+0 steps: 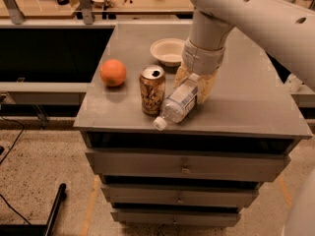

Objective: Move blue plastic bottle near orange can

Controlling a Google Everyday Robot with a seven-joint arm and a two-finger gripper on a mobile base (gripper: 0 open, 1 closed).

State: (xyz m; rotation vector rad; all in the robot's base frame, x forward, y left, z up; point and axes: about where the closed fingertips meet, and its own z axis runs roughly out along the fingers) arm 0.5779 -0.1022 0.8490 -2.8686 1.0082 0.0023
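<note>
The blue plastic bottle [178,104] lies tilted on the grey cabinet top [246,107], its white cap pointing to the front left, right beside the orange can [152,89]. The can stands upright with its silver top showing. My gripper [193,86] reaches down from the white arm and its tan fingers [206,88] are opening around the bottle's rear end. The bottle's base is hidden between the fingers.
A round orange fruit [113,72] sits left of the can. A white bowl [168,51] stands behind the can. The cabinet's front edge runs just under the bottle cap, with drawers [184,165] below. Cluttered benches stand behind.
</note>
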